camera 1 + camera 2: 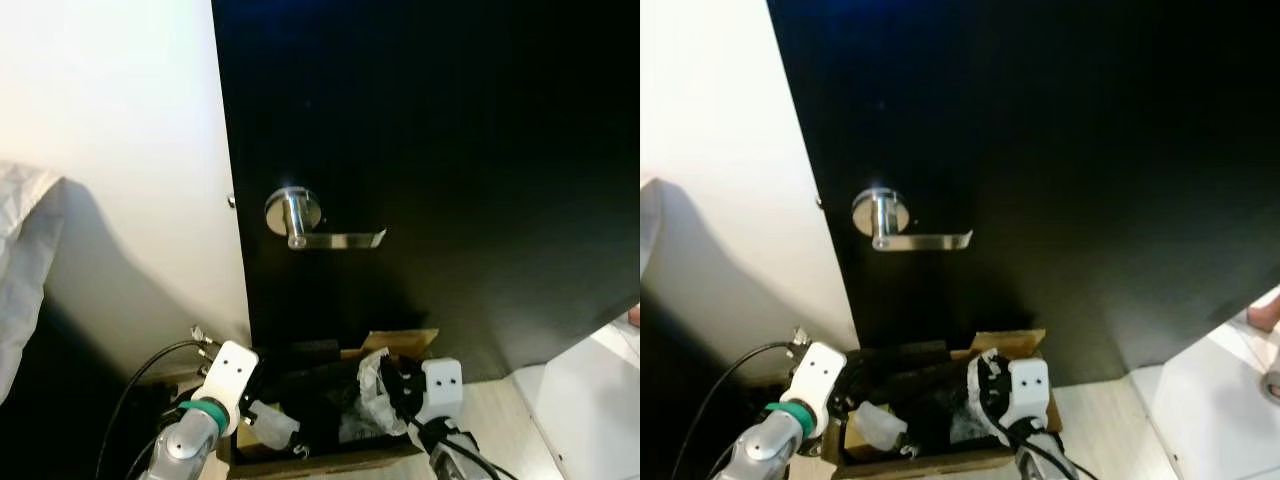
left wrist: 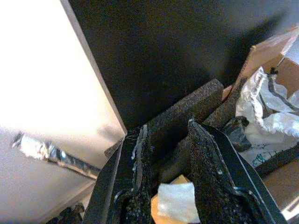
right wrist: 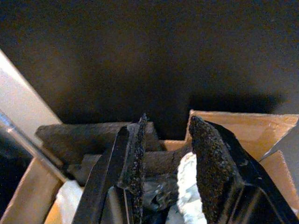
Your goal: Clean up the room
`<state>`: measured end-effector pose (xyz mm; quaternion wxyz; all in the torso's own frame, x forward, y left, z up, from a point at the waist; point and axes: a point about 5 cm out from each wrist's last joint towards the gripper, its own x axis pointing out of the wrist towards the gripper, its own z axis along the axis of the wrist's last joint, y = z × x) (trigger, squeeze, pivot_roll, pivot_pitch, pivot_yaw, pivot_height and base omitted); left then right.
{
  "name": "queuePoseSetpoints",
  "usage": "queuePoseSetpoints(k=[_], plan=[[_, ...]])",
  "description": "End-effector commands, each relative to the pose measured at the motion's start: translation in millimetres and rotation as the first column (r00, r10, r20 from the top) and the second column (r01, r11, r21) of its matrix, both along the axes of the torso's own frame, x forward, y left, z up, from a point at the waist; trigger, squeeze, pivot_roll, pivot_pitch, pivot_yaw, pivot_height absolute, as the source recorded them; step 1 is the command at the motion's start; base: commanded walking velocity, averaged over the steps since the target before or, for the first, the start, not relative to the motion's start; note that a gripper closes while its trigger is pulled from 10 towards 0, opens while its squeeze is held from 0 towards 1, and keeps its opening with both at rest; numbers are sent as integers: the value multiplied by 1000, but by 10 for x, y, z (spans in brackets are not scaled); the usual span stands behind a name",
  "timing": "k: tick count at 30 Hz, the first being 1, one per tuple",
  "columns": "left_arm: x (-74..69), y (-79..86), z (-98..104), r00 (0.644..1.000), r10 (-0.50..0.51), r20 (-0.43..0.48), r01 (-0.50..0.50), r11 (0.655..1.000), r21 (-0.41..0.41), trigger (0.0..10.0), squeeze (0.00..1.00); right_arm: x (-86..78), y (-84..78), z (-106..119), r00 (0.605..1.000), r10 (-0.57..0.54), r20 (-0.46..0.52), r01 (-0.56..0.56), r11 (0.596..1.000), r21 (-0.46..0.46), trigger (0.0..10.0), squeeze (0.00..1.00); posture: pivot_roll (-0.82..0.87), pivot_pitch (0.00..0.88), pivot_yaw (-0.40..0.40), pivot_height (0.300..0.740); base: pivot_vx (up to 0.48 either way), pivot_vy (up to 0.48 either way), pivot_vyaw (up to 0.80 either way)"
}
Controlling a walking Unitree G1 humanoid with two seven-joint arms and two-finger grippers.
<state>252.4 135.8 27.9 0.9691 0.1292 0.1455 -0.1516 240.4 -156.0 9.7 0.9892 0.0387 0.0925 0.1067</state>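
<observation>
Box (image 1: pixel 395 345): brown cardboard, sitting on the floor right against the foot of the door, its flap leaning on the door face.
Door (image 1: pixel 450 150): black, filling most of the head views, standing directly behind the box.
Handle (image 1: pixel 300 222): silver lever on the door, sitting well above the box.
Wall (image 1: pixel 110 150): white, running along the left edge of the door.
Foam (image 2: pixel 187 112): dark slabs lying in the box along its side nearest the door.
Wrap (image 1: pixel 375 395): crumpled clear and white plastic lying in the box, on its right half.
Bottle (image 1: pixel 270 423): small pale plastic thing lying in the left half of the box; too blurred to be sure of.
Left claw (image 2: pixel 166 154): held above the left side of the box, fingers (image 2: pixel 135 163) standing slightly apart with a pale scrap (image 2: pixel 176 201) showing between them near their base; I cannot tell whether they are gripping it.
Right claw (image 3: pixel 163 149): hanging over the right side of the box, fingers standing apart, white wrap and dark plastic showing in the gap; I cannot tell whether it is holding them.
Cable (image 1: pixel 135 385): black, looping from the top of the left claw back along its arm.
Cloth (image 1: pixel 20 260): white fabric hanging at the left edge, well apart from the box.
</observation>
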Motion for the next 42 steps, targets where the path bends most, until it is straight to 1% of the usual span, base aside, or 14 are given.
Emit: queuePoseSetpoints(k=[1, 10, 24, 26, 34, 38, 42], plan=[[-69, -6, -84, 1000, 3, -27, -3, 1000, 5, 10000, 0, -44, 8, -65, 999, 7, -33, -7, 1000, -4, 10000, 0, 7, 25, 6, 740, -416, 0, 0], [-75, 14, -86, 1000, 13, -4, -13, 1000, 8, 10000, 0, 16, 77, -41, 999, 29, -41, -29, 1000, 0, 10000, 0, 24, 28, -1, 740, -423, 0, 0], [-74, 31, -80, 1000, 13, 6, -13, 1000, 12, 10000, 0, 21, 96, -42, 999, 35, -42, -35, 999, 13, 10000, 0, 37, 29, 1, 740, -424, 0, 0], [-72, 31, -80, 1000, 13, 7, -13, 1000, 11, 10000, 0, 28, 107, -34, 998, 34, -43, -33, 999, 26, 10000, 0, 37, 29, 2, 740, -420, 0, 0], [-71, 32, -83, 1000, 9, 8, -9, 1000, 13, 10000, 0, 43, 125, -22, 998, 53, -39, -53, 999, 3, 10000, 0, 41, 31, 2, 740, -377, 0, 0], [-72, 35, -92, 1000, 3, -5, -3, 1000, 10, 10000, 0, 41, 212, 1, 993, 116, -28, -116, 993, 2, 10000, 0, 43, 29, 0, 740, 0, 0, 800], [-75, 28, -101, 1000, 1, -18, -1, 1000, 11, 10000, 0, 50, 234, 13, 992, 125, -22, -125, 992, 0, 10000, 0, 45, 28, 0, 740, 0, 0, 800]])
